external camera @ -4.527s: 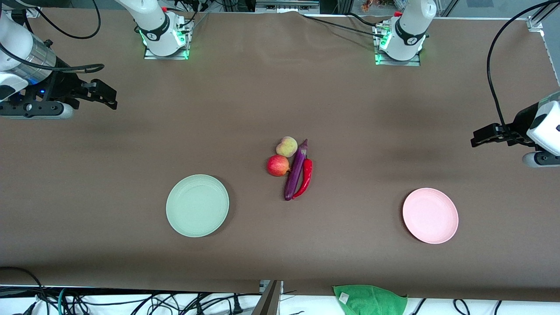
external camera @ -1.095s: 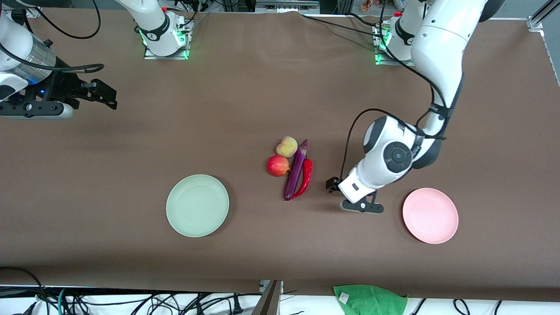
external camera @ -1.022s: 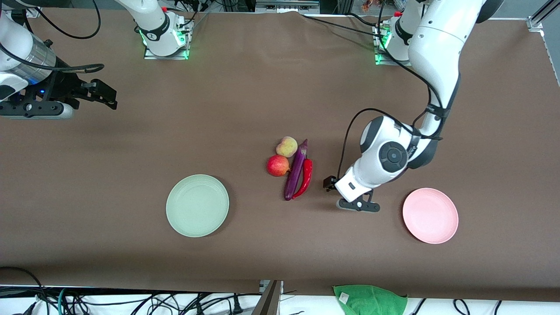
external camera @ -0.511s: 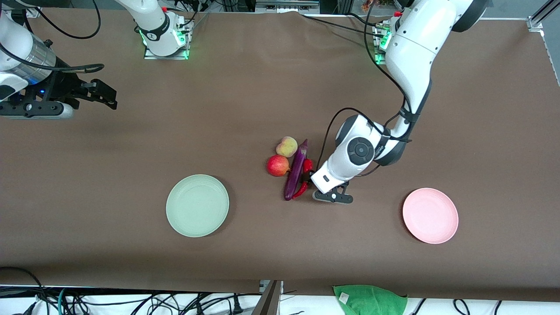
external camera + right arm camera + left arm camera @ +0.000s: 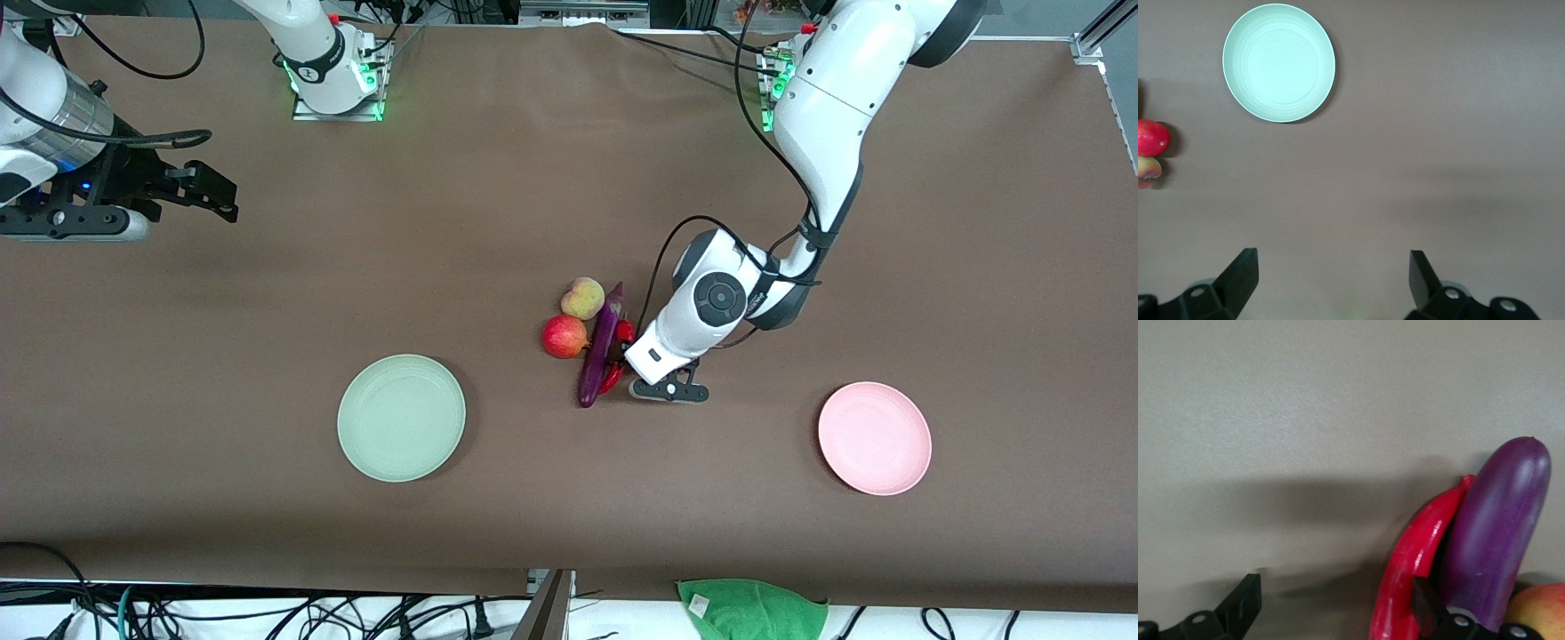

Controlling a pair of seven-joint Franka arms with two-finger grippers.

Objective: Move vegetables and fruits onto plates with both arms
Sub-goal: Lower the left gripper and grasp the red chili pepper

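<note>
**Operator:** What do you have at frame centre?

**Observer:** You have four items clustered mid-frame in the front view. Item one, eggplant [image 5: 601,348], long, glossy purple. Item two, red chili pepper [image 5: 612,377], lying against the eggplant on the side toward the left arm's end of the table, partly covered by the arm. Item three, red apple [image 5: 564,337], touching the eggplant. Item four, peach [image 5: 582,298], just above the apple in the frame.

**Operator:** And the plates?

**Observer:** You have the mint green plate [image 5: 401,418] at lower left of centre, and the pink plate [image 5: 874,437] at lower right. A green cloth [image 5: 752,609] lies at the bottom edge.

**Operator:** Grippers?

**Observer:** Your left gripper [image 5: 1338,600] is low over the chili pepper, jaws spread wide; in its wrist view one finger [image 5: 1426,603] sits between the pepper and the eggplant, the other over bare table. Your right gripper [image 5: 213,191] waits at the upper left edge of the front frame, jaws likewise spread and holding nothing.
</note>
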